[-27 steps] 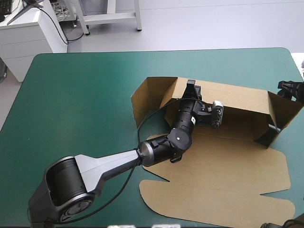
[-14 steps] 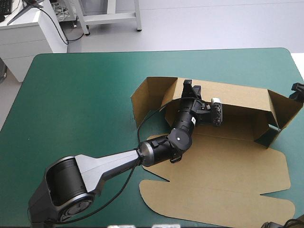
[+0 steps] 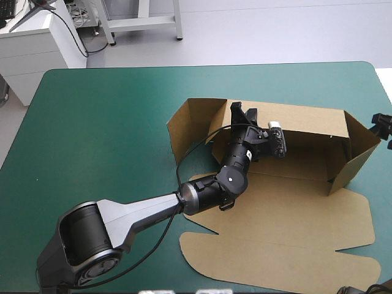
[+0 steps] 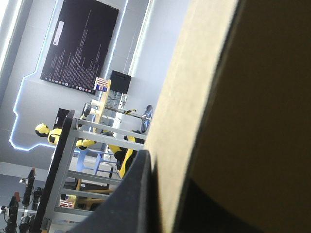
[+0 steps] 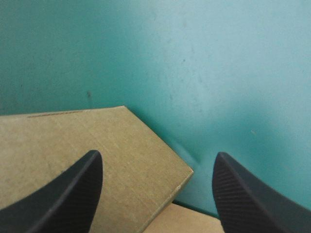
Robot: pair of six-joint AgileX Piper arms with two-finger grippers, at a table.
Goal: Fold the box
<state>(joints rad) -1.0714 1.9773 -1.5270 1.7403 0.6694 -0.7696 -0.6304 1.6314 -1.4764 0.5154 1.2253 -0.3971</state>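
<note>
Box (image 3: 294, 211): rear wall (image 3: 306, 120) pinched betw. L gripper (image 3: 243, 111) fingers, kept upright for tucking; R gripper (image 5: 158, 154) fingers apart, empty.

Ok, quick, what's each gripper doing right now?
Left gripper: shut on the box, at its far wall.
Right gripper: open, holding nothing, over a flap corner.

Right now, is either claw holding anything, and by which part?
Left claw grips the box by the top edge of its raised far wall, toward the left end. Right claw is open over a side flap, holding nothing.
</note>
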